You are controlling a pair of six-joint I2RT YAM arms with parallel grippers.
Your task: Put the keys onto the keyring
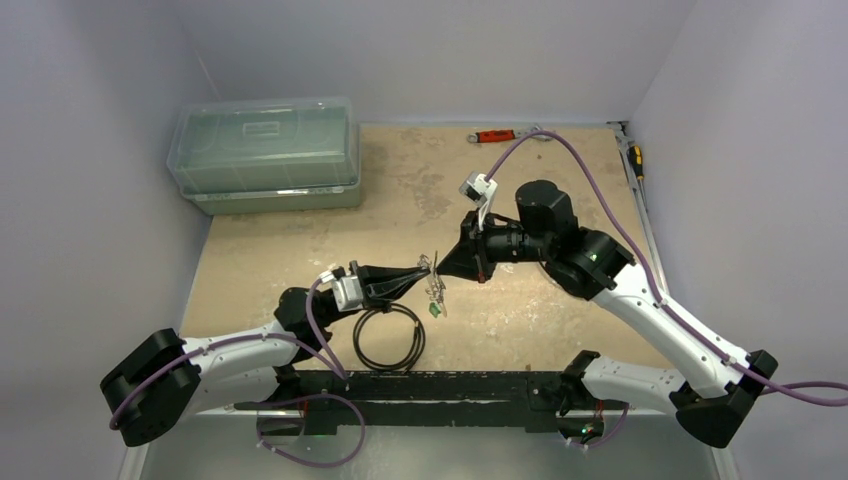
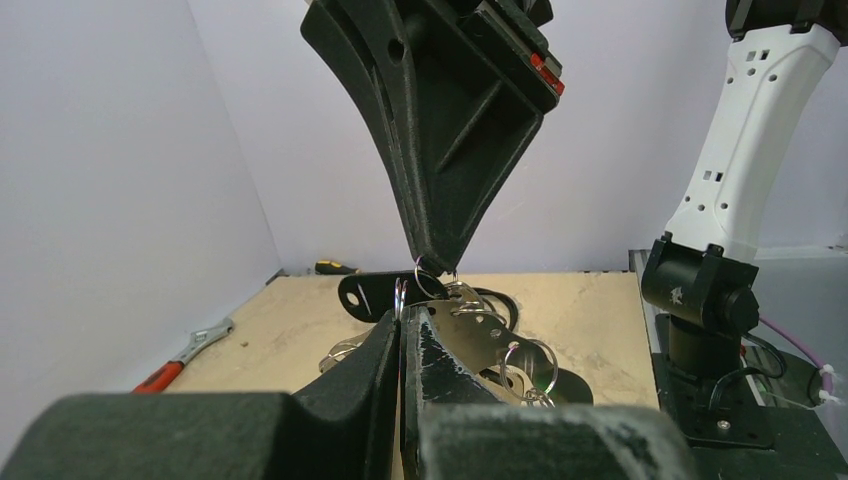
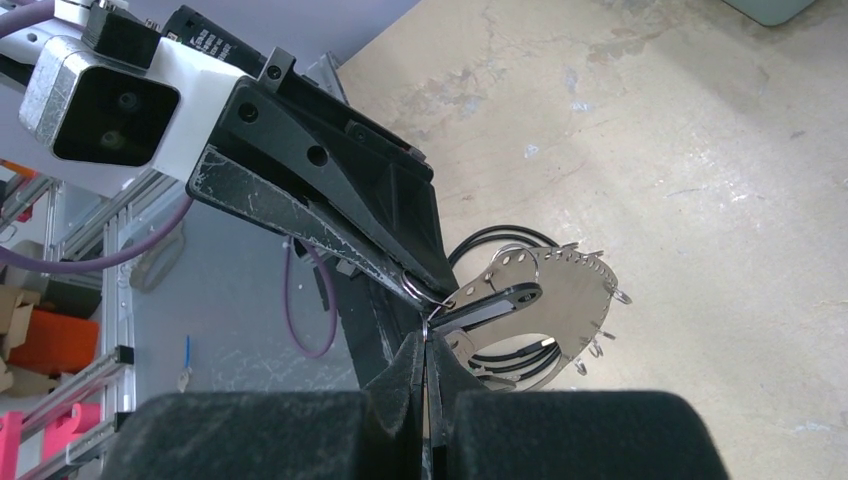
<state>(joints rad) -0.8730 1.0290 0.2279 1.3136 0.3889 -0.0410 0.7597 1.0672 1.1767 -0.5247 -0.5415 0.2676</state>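
- The table (image 1: 560,200) has a mottled, sandy-beige top with pale scuffed patches, and plain pale walls (image 1: 90,200) close it in on three sides.
- A clear, lidded plastic storage bin (image 1: 265,150) stands at the far left corner.
- A red-handled wrench (image 1: 495,135) lies against the far wall, and a yellow-and-black screwdriver (image 1: 636,160) lies along the right edge.
- A round black cable coil (image 1: 388,338) lies flat on the table near the arm bases, just under the left arm's wrist.
- The black left gripper (image 1: 425,270) and the black right gripper (image 1: 442,267) meet tip to tip over the middle of the table, above the far rim of the coil.
- The left gripper's jaws are pressed fully together on a thin silvery wire keyring (image 3: 412,288), which shows right at its tip.
- The right gripper's jaws are also fully closed, with a fine wire from the bunch nipped between them. I cannot tell whether that wire is the same loop.
- The small silvery metal keys (image 1: 436,290) hang as a bunch directly below the two tips, clear of the table.
- The bunch includes a flat, fan-shaped silvery plate (image 3: 565,295) with holes along its rim and a flat black key head (image 3: 495,305).
- A small bright green piece (image 1: 436,309) is at the bottom of the bunch, just beside the coil's rim.
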